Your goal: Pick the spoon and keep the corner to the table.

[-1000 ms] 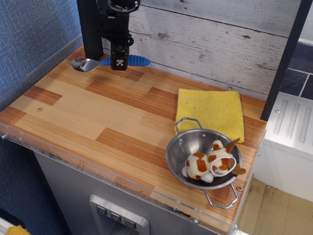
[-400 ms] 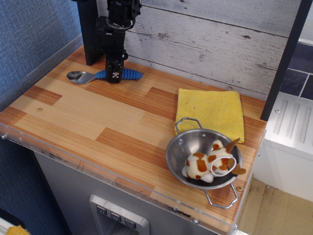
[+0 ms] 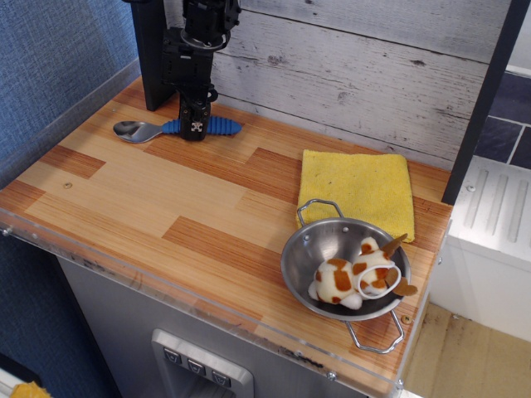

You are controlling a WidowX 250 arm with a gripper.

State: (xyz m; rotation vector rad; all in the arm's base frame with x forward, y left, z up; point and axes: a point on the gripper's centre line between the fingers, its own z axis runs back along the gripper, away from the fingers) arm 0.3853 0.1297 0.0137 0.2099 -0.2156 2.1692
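Note:
The spoon [image 3: 133, 129] lies on the wood-plank table [image 3: 166, 195] near its back left corner [image 3: 123, 101]. Its silver bowl points left and its ribbed blue handle points right. My gripper [image 3: 196, 132] comes straight down onto the middle of the handle. Its black fingers stand close together around the handle, with their tips at the tabletop. The part of the handle between the fingers is hidden.
A black post [image 3: 152, 50] stands right behind the gripper against the grey plank wall. A yellow cloth [image 3: 357, 189] lies at the back right. In front of it a steel bowl [image 3: 309, 246] holds a brown-spotted white plush toy [image 3: 350, 279]. Clear acrylic edges the table's front.
One second ago the gripper held the spoon above the table. It has come down with it, and the spoon now rests on the planks. Nothing has moved in the last 0.4 s.

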